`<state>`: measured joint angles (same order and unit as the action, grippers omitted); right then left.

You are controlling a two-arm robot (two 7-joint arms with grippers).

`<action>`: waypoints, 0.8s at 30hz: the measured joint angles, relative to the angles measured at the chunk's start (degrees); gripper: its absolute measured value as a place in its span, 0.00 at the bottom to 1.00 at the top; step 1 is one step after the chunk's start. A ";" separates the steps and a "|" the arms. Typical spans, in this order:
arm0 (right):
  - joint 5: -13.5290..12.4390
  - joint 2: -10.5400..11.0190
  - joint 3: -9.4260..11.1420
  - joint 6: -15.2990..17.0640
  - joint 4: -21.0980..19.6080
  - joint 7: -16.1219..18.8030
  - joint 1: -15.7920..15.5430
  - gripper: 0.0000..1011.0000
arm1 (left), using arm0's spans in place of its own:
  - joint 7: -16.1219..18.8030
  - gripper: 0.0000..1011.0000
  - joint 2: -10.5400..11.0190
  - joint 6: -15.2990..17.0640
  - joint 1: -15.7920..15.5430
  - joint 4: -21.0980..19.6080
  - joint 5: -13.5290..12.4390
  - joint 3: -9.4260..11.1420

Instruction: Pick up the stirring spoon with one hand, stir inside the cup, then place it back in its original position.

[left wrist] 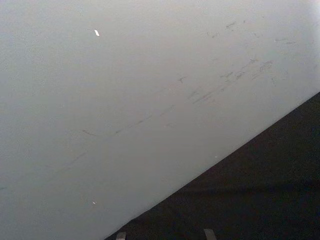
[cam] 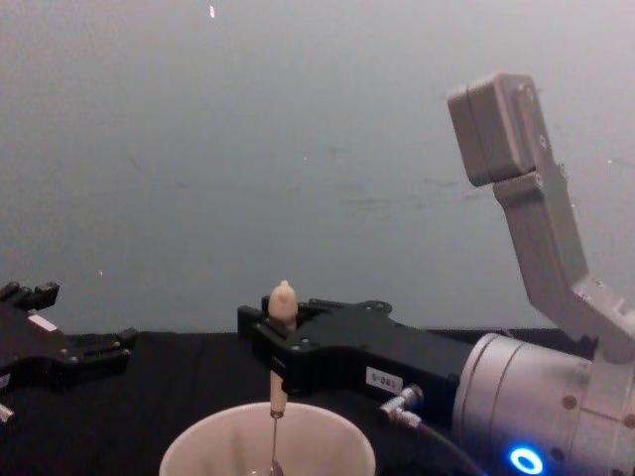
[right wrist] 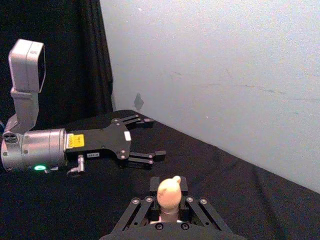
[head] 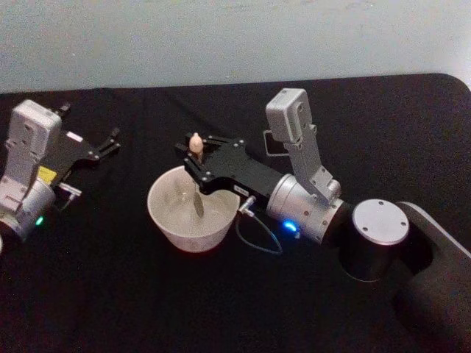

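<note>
Head view shows the right tool (head: pixel 193 157) pinching the stirring spoon (head: pixel 196 142) below its round knob, thin metal shaft down in the smooth cream cup (head: pixel 166 221), the left tool (head: pixel 110 144) spread wide over the black surface (head: pixel 110 294).

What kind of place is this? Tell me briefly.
Probably a robot lab bench: black-draped table, bare pale wall, right gripper holding a spoon in a cup, left gripper idle alongside.

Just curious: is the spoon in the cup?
In: the right gripper holds the stirring spoon upright, its tip inside the cup.
</note>
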<state>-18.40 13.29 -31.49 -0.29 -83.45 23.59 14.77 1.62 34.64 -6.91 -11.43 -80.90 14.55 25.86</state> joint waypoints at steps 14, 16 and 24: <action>0.14 0.71 1.68 0.82 -1.11 0.34 -0.96 0.19 | 0.00 0.99 0.00 0.00 0.00 0.00 0.00 0.00; -0.11 0.95 1.88 0.95 -1.57 0.47 -1.18 0.19 | 0.00 0.99 0.00 0.00 0.00 0.00 0.00 0.00; -1.26 2.71 2.43 1.62 -3.96 1.42 -2.68 0.19 | 0.00 0.99 0.00 0.00 0.01 0.00 0.00 0.00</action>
<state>-19.65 16.00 -29.06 1.33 -87.41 25.01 12.09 1.62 34.65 -6.91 -11.43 -80.90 14.55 25.86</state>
